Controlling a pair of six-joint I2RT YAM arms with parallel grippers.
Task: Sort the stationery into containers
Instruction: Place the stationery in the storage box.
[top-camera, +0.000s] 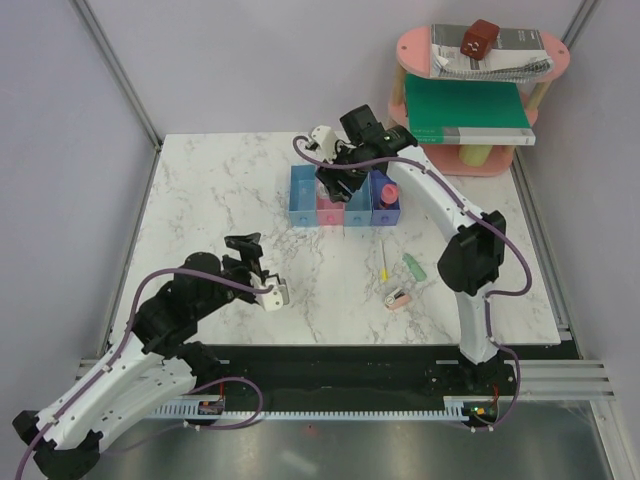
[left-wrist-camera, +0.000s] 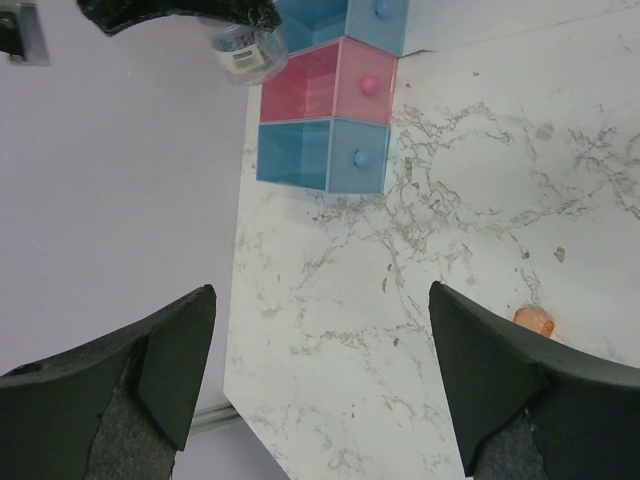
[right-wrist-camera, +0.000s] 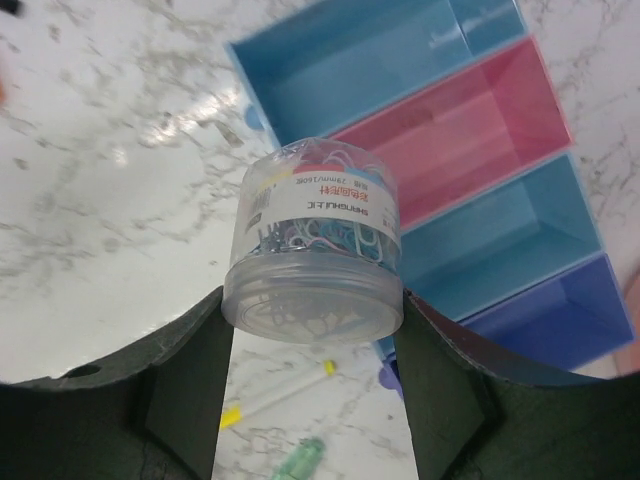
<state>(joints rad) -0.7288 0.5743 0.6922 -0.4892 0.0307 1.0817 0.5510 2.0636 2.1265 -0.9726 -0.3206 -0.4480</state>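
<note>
Tub (right-wrist-camera: 312, 250) in right hand (right-wrist-camera: 310, 310); bins (right-wrist-camera: 480, 130) half-hidden

We see a pink two-tier oval shelf (top-camera: 410, 48), with the marble table (top-camera: 220, 190) spreading out in front of it and to its left. On its top tier lies a folded newspaper (top-camera: 515, 45) with a small dark red object (top-camera: 479, 37) on top (we cannot tell what it is). On its lower tier a large green book (top-camera: 465, 108) juts past the rim.
</note>
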